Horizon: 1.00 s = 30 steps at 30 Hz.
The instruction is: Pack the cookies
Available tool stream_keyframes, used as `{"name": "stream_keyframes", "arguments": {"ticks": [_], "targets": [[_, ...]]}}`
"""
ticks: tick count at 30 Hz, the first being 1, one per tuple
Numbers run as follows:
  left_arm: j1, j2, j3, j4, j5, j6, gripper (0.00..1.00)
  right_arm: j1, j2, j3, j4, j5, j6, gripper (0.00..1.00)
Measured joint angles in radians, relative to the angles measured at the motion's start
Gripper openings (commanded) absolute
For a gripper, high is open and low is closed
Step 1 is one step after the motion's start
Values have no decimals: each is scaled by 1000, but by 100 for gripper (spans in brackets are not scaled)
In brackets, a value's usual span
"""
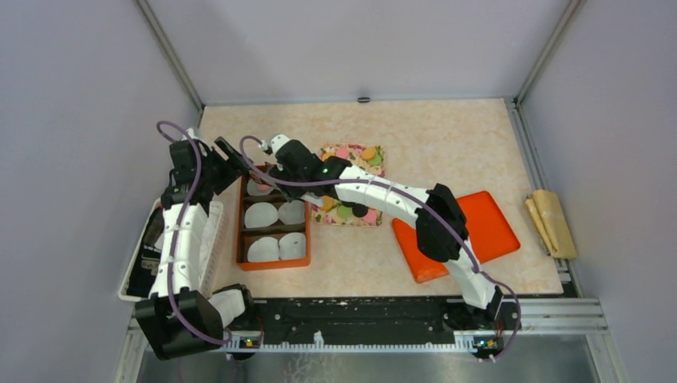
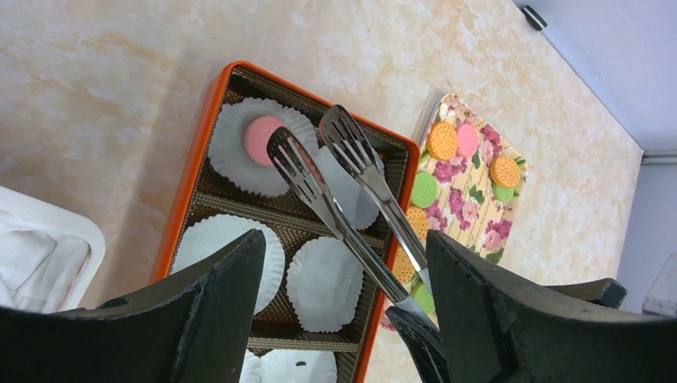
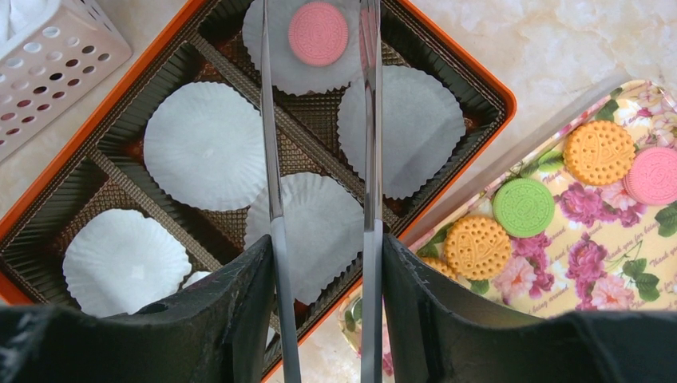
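My right hand (image 3: 323, 263) pinches a pair of metal tongs (image 3: 270, 159), with one tong arm lying against each finger. The tong tips stand apart over the far compartment of the orange box (image 1: 273, 266). A pink cookie (image 3: 318, 32) lies flat there in the left white paper liner (image 3: 319, 78). From the right wrist it sits between the two tips, but I cannot tell whether they touch it. Other liners (image 3: 203, 144) lie in the remaining places of the box. My left hand (image 2: 345, 243) hangs spread wide near the box's far-left corner. The rest of the cookies (image 3: 523, 206), orange, green and pink, sit on the floral tray (image 3: 615, 239) just right of the box on the tabletop (image 1: 447, 136). An orange lid (image 1: 488, 223) lies further right, and a white basket (image 3: 48, 72) stands left of the box.
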State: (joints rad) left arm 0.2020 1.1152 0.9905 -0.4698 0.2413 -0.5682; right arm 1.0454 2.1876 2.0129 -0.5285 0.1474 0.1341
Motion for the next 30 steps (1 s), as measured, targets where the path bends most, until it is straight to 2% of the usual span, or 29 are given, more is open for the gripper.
{"name": "stream_keyframes", "arguments": {"ticks": [8, 13, 24, 30], "targets": [[13, 0, 0, 0, 24, 3, 79, 0, -2, -10, 15, 9, 1, 45], [14, 0, -2, 6, 43, 3, 79, 0, -60, -119, 37, 60, 4, 45], [14, 3, -33, 57, 132, -2, 78, 0, -463, -454, 51, 288, 0, 47], [14, 15, -48, 70, 174, -8, 78, -15, -537, -563, 76, 359, 16, 47]]}}
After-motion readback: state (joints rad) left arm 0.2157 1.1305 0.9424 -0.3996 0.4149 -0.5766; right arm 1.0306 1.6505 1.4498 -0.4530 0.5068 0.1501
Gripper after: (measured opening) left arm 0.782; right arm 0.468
